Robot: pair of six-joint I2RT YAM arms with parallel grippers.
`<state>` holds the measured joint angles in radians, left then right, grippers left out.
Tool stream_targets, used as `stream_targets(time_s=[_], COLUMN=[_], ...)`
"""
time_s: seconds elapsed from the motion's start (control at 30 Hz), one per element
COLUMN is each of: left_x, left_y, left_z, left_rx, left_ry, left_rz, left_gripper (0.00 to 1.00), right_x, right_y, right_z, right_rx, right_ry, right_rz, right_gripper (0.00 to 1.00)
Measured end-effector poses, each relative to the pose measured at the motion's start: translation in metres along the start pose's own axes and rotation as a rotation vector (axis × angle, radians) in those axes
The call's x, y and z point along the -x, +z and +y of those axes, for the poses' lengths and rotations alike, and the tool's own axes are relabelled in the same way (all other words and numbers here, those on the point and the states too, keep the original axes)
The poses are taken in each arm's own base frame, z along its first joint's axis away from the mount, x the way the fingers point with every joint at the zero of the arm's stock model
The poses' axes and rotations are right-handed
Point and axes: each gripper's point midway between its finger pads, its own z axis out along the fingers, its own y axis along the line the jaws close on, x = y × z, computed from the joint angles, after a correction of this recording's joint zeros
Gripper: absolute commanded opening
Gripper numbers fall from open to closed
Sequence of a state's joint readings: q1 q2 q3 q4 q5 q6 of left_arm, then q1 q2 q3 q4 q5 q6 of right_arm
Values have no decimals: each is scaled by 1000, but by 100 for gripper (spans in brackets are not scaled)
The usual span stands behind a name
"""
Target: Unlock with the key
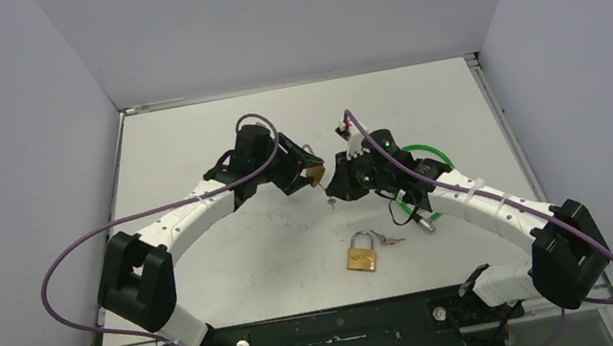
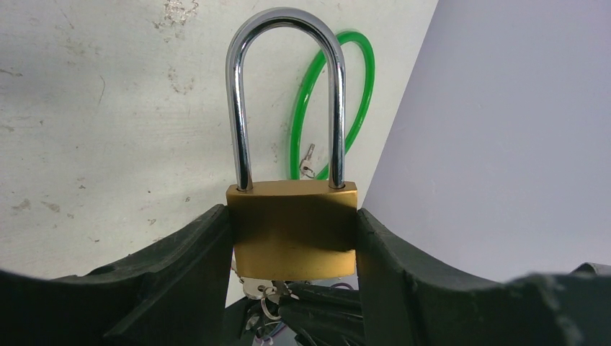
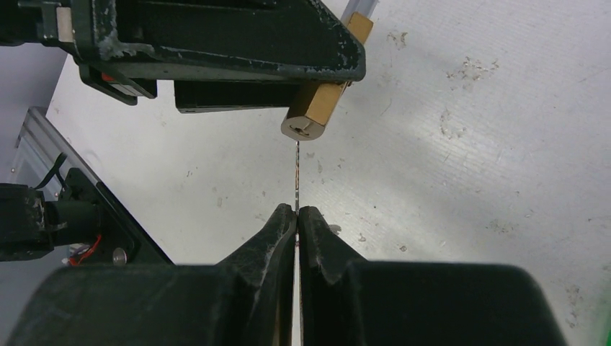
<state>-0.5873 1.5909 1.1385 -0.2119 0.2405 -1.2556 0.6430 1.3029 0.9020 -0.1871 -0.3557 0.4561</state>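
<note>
My left gripper clamps the long-shackled brass padlock by its flanks, above the white table. My right gripper pinches the thin silver key edge-on, with the keyway just beyond its tip at twelve o'clock. I'd align the blade with the slot, then push straight.

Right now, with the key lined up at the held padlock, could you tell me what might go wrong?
1. The key is pinched thinly in the right gripper, and the keyway face of the padlock looks tilted to it; pushing may jam or pivot the key.
2. The left gripper clamps only the padlock's smooth brass sides, so a push or twist could slide it.
</note>
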Motion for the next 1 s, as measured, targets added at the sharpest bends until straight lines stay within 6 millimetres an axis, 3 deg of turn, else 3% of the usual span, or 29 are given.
stream_targets(time_s=[0.57,1.0], left_x=[-2,0], left_y=[2,2], left_z=[7,1], left_rx=[11,-15], left_ry=[-4,0], left_rz=[7,0], left_gripper=[15,13], right_x=[2,9], right_y=[0,4], right_z=[-3,-1], right_rx=[-19,-20], right_ry=[3,25], right_rz=[-12,-16], right_gripper=[0,0])
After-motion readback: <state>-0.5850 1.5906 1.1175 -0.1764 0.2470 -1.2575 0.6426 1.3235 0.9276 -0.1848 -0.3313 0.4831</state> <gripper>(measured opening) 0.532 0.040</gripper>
